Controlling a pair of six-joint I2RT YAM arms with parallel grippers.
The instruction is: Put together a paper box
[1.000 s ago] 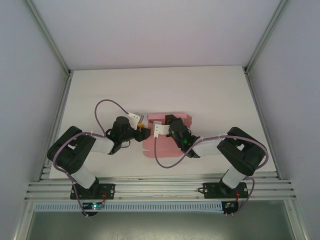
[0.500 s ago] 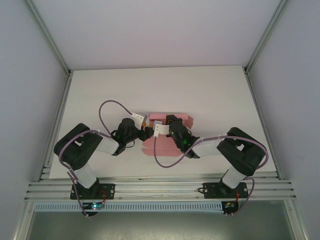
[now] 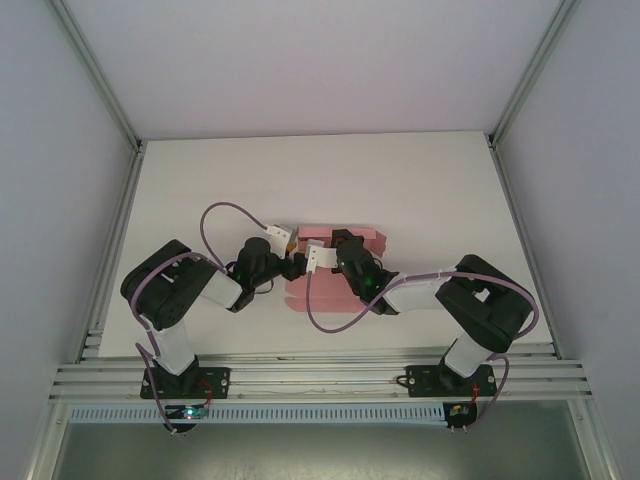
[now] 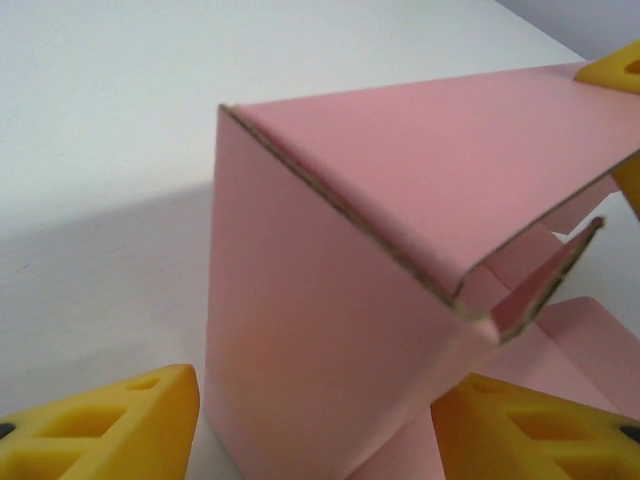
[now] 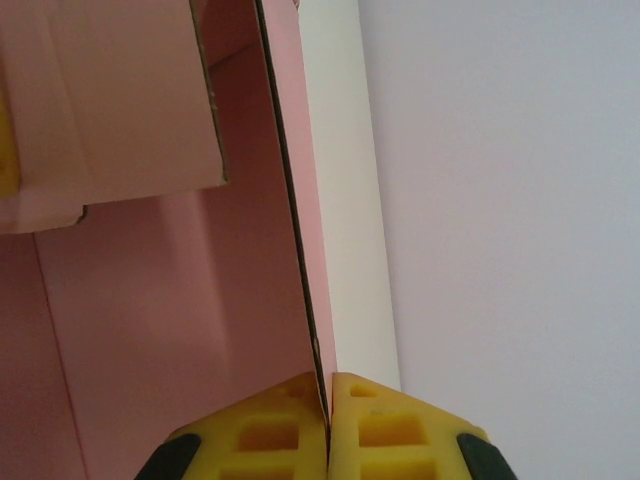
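The pink paper box [image 3: 365,238] sits mid-table [image 3: 420,180], only half made. Some walls stand up and some flaps lie flat. The right gripper [image 5: 328,420] pinches one wall's thin edge. The left gripper [image 4: 330,430] is spread wide around a folded corner.

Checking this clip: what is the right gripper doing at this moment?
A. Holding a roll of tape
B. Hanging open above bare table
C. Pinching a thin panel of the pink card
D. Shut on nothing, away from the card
C: in the right wrist view, the right gripper has its yellow fingertips pressed together on a thin panel of the paper box, whose edge runs straight down between them.
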